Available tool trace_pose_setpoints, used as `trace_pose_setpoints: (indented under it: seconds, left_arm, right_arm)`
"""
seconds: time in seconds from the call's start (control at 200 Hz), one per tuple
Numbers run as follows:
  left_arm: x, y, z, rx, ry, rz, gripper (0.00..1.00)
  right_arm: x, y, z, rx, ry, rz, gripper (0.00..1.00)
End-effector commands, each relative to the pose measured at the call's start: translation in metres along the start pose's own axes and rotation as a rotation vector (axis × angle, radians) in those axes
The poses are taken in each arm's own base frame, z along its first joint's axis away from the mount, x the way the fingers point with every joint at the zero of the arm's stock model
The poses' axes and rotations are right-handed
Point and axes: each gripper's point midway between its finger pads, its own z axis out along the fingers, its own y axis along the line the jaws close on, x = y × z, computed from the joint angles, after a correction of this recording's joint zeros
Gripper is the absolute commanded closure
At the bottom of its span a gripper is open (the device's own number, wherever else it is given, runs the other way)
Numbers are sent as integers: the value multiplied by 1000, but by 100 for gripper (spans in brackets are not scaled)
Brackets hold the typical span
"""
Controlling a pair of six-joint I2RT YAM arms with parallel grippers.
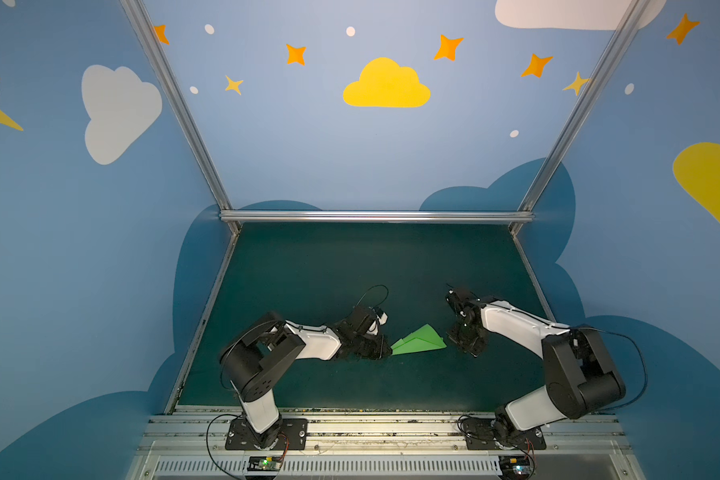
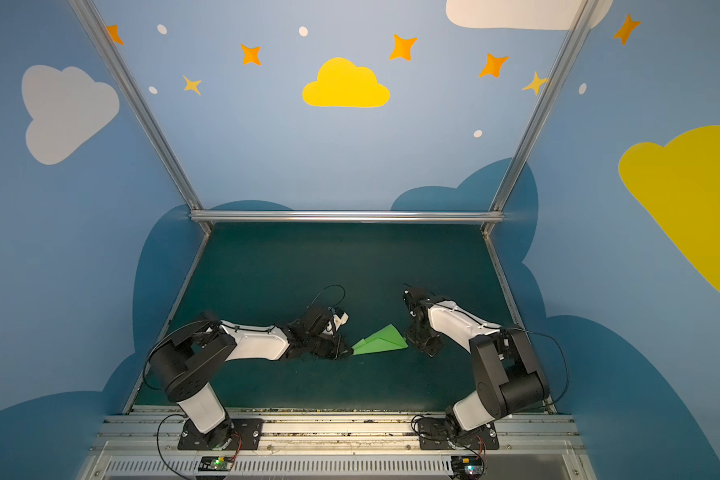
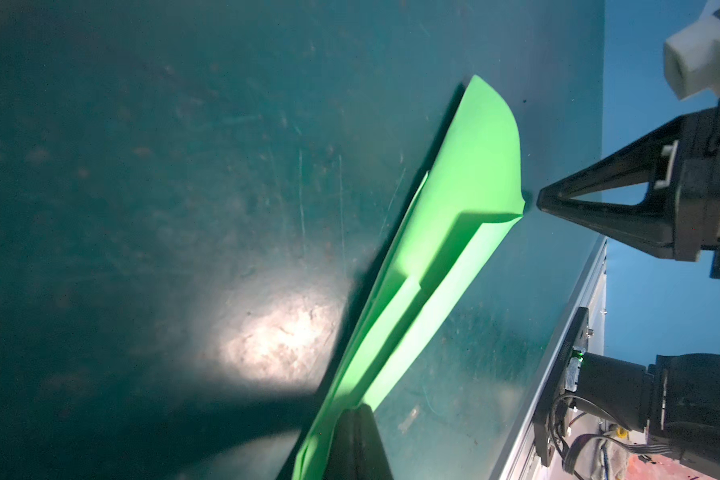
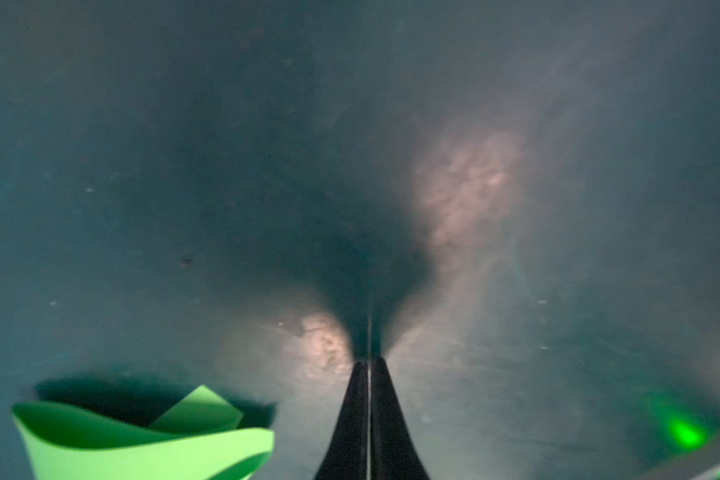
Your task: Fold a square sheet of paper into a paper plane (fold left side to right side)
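Paper plane (image 1: 418,343) on mat (image 1: 350,270), between 2 grippers. Left gripper (image 1: 386,352) pressed together, tips at plane nose; pinch or press unclear. Right gripper (image 3: 543,201) pressed together, empty, just beside tail corner. Wings lifted: pin nose, flatten creases slowly, no sliding.

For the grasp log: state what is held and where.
The right gripper holds nothing; the left gripper is shut at the nose of the paper plane, grip uncertain.
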Motion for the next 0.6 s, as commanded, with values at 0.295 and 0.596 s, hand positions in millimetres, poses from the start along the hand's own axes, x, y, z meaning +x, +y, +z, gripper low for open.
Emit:
trace_pose_setpoints:
  seconds: [0.295,0.596]
  left_arm:
    - [38,78,-6,-282,68,-115,96]
    - [37,79,-12,-307,65,-108,96]
  right_arm:
    - [55,85,-61,-573,-5,-350,100]
    - [96,123,-45,-606,34,-498,100]
